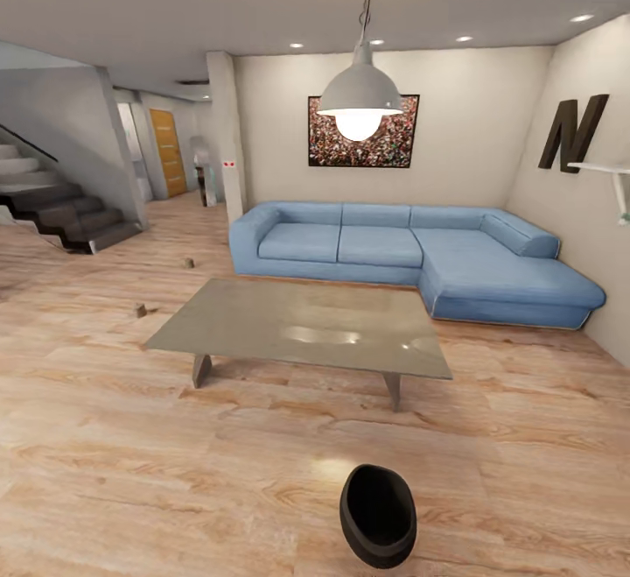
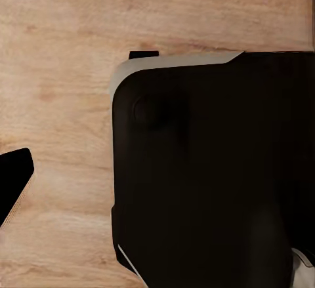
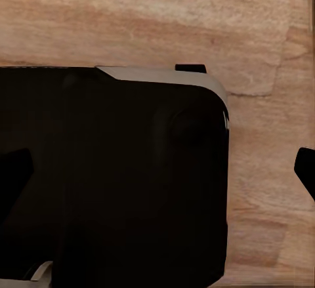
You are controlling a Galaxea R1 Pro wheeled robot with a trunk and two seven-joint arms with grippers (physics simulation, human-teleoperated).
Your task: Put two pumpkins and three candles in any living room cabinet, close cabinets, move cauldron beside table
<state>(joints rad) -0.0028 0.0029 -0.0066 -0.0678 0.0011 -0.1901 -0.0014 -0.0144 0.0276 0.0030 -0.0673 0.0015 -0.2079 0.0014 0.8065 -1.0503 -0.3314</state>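
A home living room is shown. A blue corner sofa (image 1: 420,257) is set against the far wall beneath a framed picture (image 1: 363,131), and a low grey table (image 1: 302,325) is placed on the wood-plank floor (image 1: 131,454) before it. A pendant lamp (image 1: 360,100) is hung overhead, and a staircase (image 1: 57,205) is seen beyond the table's left edge.

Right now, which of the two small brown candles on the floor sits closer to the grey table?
The nearer candle, just off the table's left end; the other candle lies farther back toward the sofa.
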